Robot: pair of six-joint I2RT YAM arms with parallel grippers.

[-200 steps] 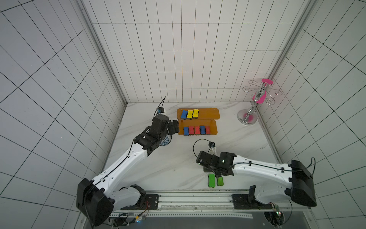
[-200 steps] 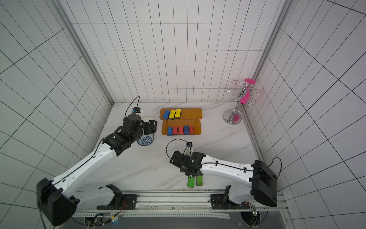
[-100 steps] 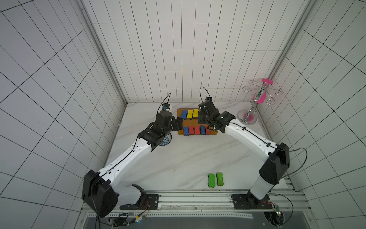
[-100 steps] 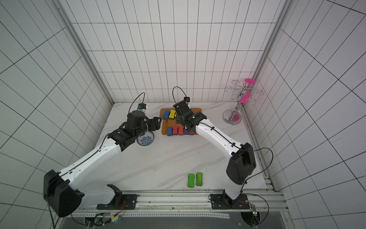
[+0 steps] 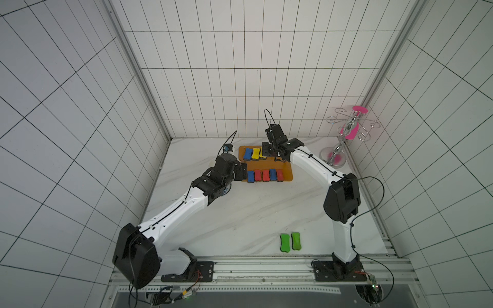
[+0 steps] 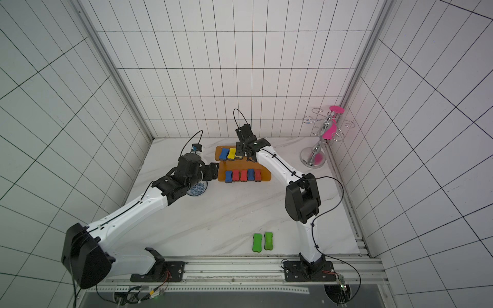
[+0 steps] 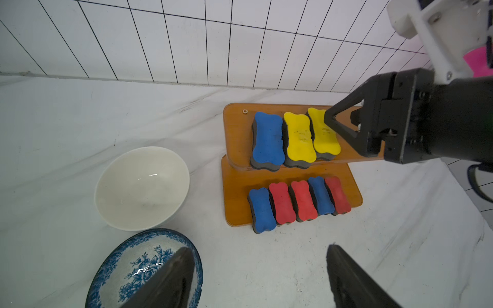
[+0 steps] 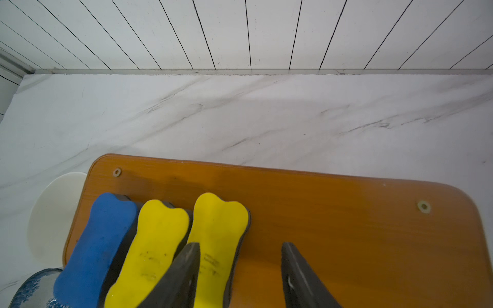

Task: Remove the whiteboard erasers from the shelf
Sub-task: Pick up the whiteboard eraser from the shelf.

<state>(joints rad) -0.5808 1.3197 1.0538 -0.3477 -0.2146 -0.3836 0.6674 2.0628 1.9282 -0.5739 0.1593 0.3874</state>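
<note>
The left tool (image 7: 257,248) hangs released above the bench (image 5: 253,213). Its two fingers are spread wide with nothing between them, and it points at the left end of the shelf (image 7: 237,133). A blue-patterned bowl (image 7: 149,233) sits partly under that tool, and a plain white bowl (image 7: 141,186) stands just behind it. Both bowls are beside the shelf's left end.

The shelf is an orange-brown two-tier stand near the back wall. On its upper board a blue eraser (image 7: 267,140), a first yellow eraser (image 7: 298,138) and a second yellow eraser (image 7: 324,133) lie packed side by side at the left half. The right half of that board is bare. On the lower board sits a row of five erasers (image 7: 302,200): blue, red, red, blue, red, pressed together.

The right tool (image 8: 240,244) is over the upper board with its fingers apart, not clenched on anything. One finger lies over the second yellow eraser and the other over bare wood to its right. Whether either finger touches cannot be told.

Near the bench's front edge, well apart from the shelf, a green eraser (image 5: 285,242) lies just beside a second green eraser (image 5: 295,240). A chrome-and-pink cup rack (image 5: 333,159) stands in the back right corner.
</note>
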